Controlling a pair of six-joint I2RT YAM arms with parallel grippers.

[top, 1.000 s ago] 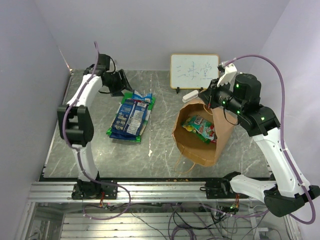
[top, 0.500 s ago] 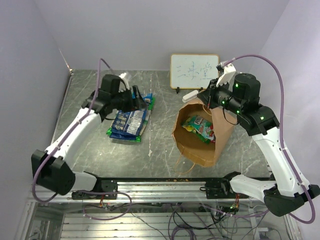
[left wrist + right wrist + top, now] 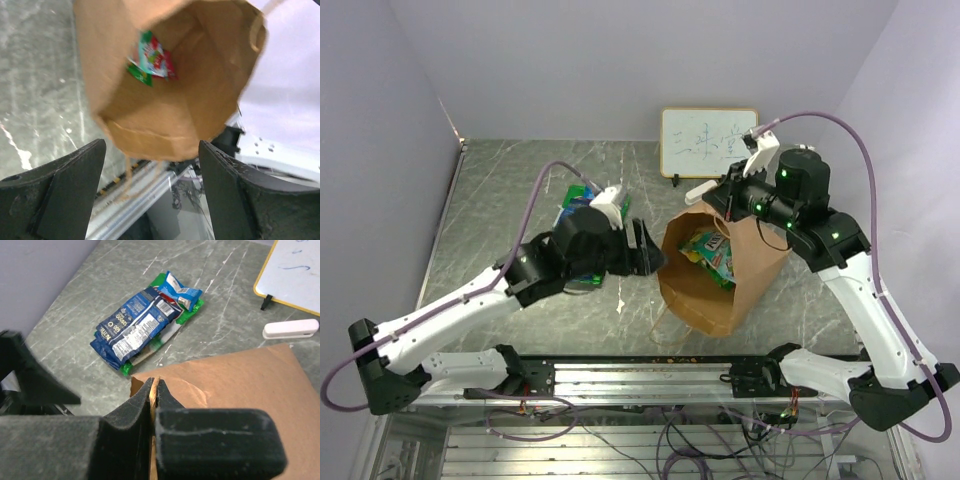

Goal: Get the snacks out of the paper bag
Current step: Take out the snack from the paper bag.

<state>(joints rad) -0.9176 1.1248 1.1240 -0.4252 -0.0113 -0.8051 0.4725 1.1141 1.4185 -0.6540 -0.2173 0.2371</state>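
Note:
The brown paper bag (image 3: 725,285) lies tilted on the table with its mouth towards the left. Snack packets (image 3: 712,250) with green and red print lie inside it, also seen in the left wrist view (image 3: 152,57). My right gripper (image 3: 728,200) is shut on the paper bag's top edge (image 3: 154,385) and holds it up. My left gripper (image 3: 645,250) is open and empty just in front of the bag's mouth (image 3: 165,115). A pile of blue and green snack packets (image 3: 140,325) lies on the table left of the bag, partly hidden behind my left arm in the top view (image 3: 578,195).
A small framed whiteboard (image 3: 708,142) stands at the back, with a white eraser (image 3: 702,190) in front of it. One bag handle (image 3: 665,320) trails towards the table's front edge. Purple walls close in the left, back and right.
My left arm swung from the back left, over the snack pile, to the bag's mouth, its gripper open. The right gripper kept its hold; the bag shifted slightly left.

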